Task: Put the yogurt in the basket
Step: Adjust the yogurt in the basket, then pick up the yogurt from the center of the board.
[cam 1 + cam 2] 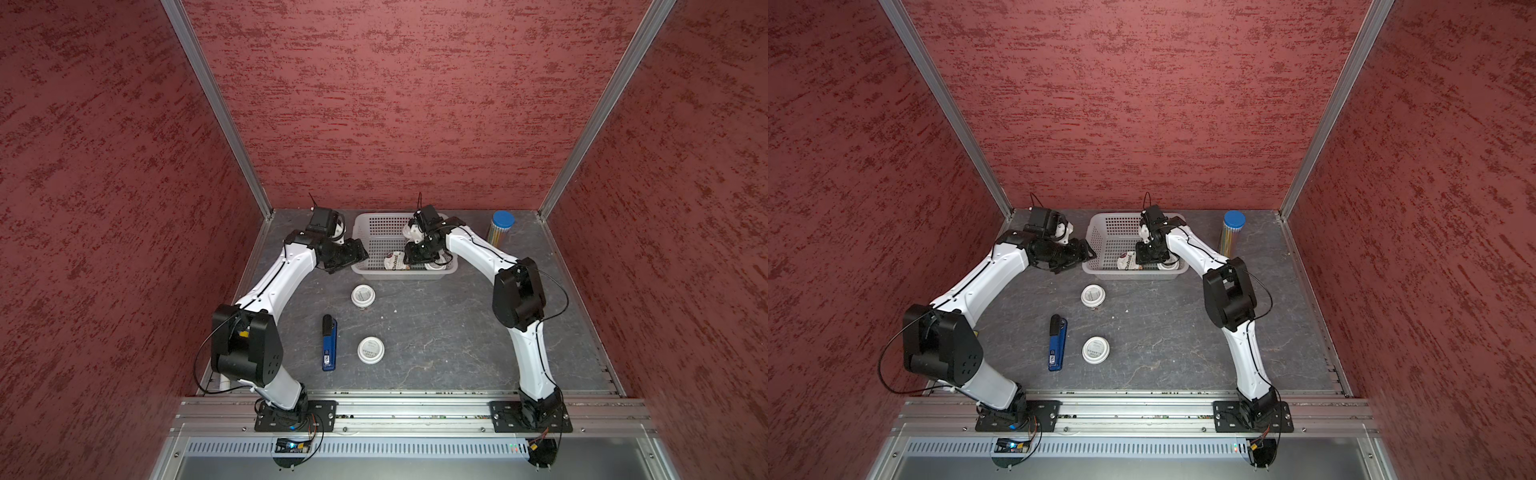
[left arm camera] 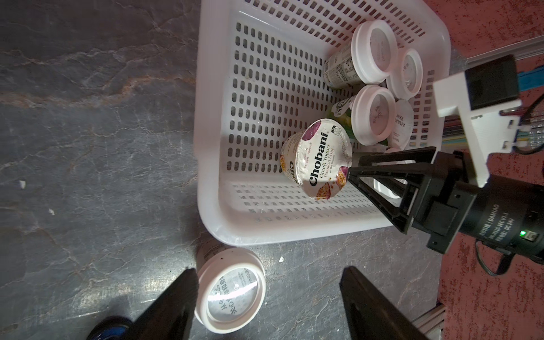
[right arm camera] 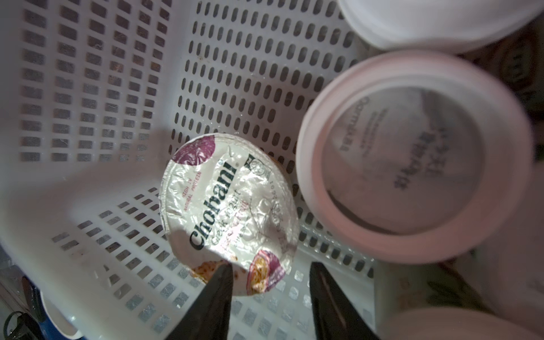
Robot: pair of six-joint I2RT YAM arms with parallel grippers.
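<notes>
Right fingers point(image 3: 215, 297) parted, empty, over the basket point(image 3: 88, 206) by the Chobani cup point(image 3: 229, 200). Left fingers point(image 2: 173, 306) apart, holding nothing, above a small cup point(image 2: 232, 291) on the bench point(image 2: 88, 147).

Both top views are lit evenly and moderately, and the red walls' edges look straight. In the right wrist view the nearest white lid point(image 3: 412, 156) is blurred, while glare is thrown off the crinkled Chobani lid point(image 3: 229, 203). The surface point(image 2: 88, 132) is dim in the left wrist view.
</notes>
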